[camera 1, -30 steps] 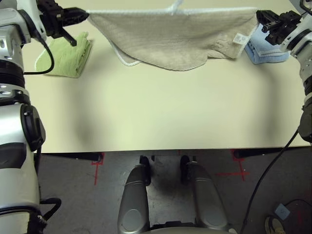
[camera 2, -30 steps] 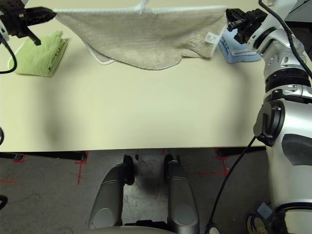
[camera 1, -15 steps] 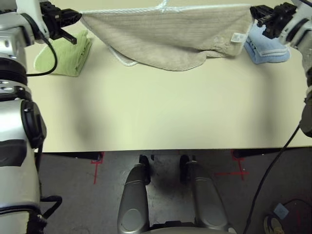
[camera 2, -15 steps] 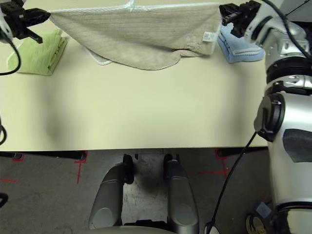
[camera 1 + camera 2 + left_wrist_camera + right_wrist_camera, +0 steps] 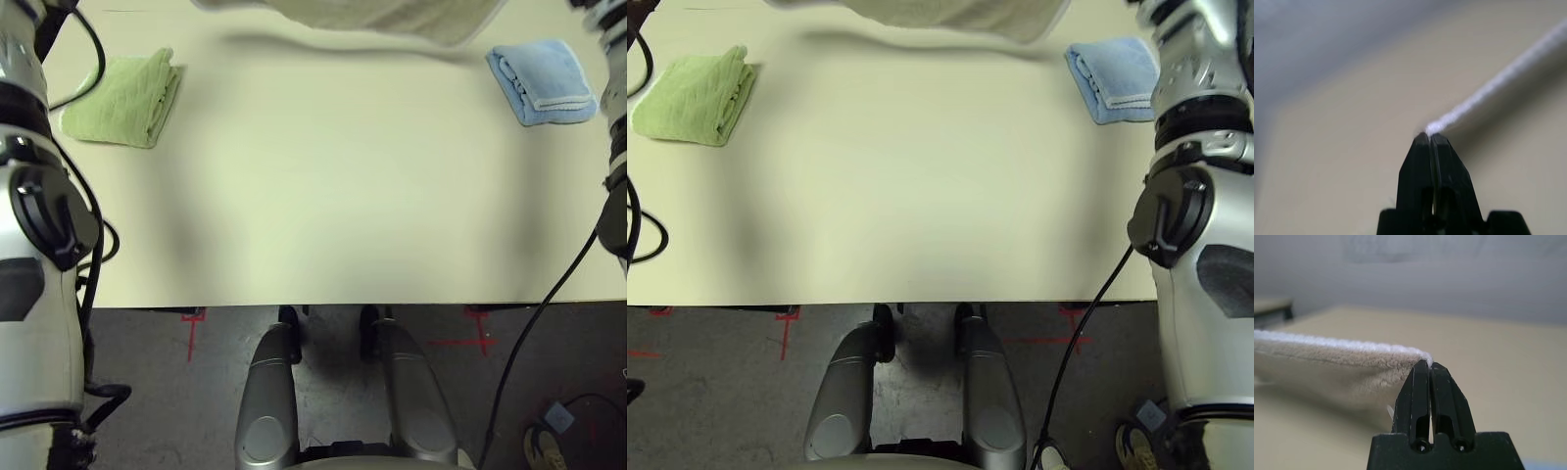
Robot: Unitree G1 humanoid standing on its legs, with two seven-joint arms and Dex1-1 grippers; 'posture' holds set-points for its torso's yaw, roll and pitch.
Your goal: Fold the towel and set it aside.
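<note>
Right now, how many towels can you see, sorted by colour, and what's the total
Beige towel, held up by both grippers: 1
Lime-green folded towel on the table: 1
Light-blue folded towel on the table: 1
Total: 3 towels

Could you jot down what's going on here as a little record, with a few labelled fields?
held item: beige towel, off the table
left gripper: shut on the towel's white edging
right gripper: shut on a towel corner
on the table: green folded towel at its left, blue folded towel at its right
task stage: towel not yet folded
</note>
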